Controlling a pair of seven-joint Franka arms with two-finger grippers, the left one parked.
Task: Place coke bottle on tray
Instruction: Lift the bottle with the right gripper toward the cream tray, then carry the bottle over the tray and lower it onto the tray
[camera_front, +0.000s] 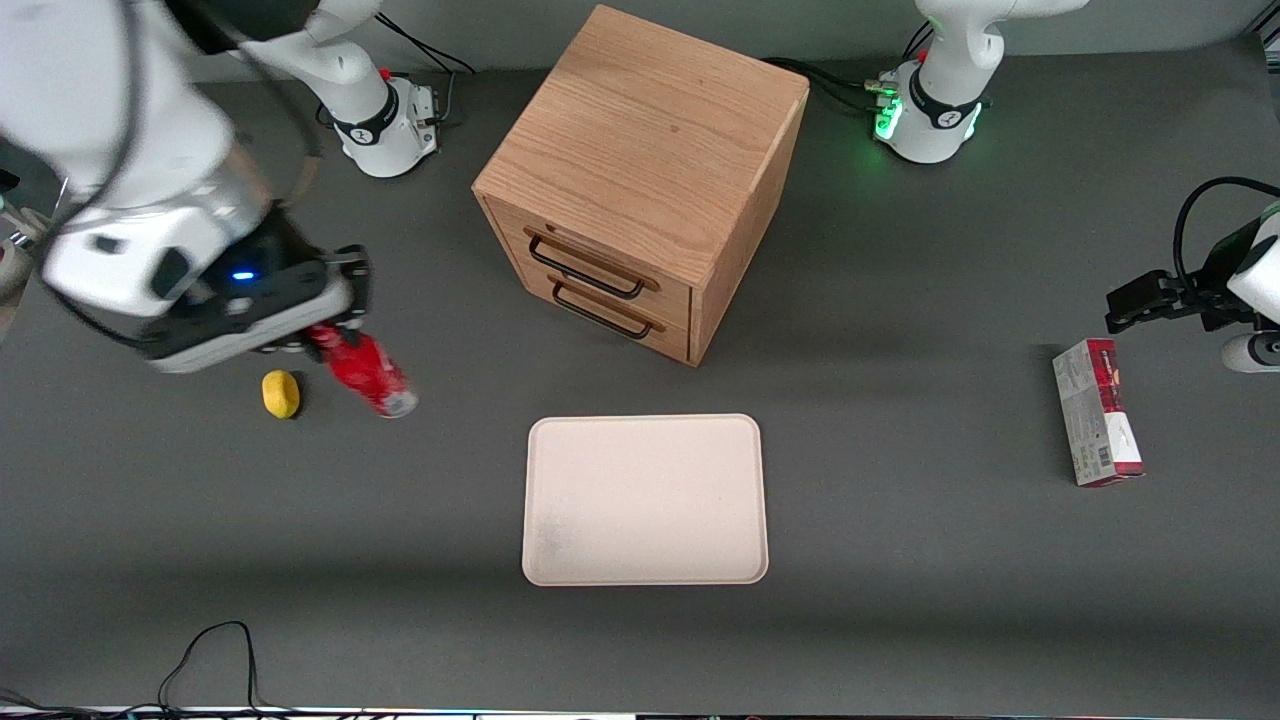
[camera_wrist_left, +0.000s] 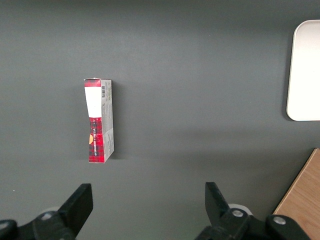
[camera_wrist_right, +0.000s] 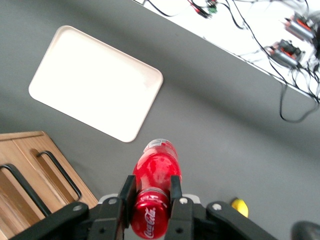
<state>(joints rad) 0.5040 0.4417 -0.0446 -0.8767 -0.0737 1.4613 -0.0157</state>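
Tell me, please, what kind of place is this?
Probably a robotics lab bench: a grey table with arm bases bolted on, loose cables, and staged props. The claw holds the coke bottle above the table, short of the tray.

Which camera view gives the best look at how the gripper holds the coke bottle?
The right wrist view: the gripper has a finger on each side of the coke bottle near its cap. In the front view the bottle hangs tilted below the gripper, toward the tray, its neck partly hidden. The left wrist view does not show it.

A wooden two-drawer cabinet stands on the grey table.
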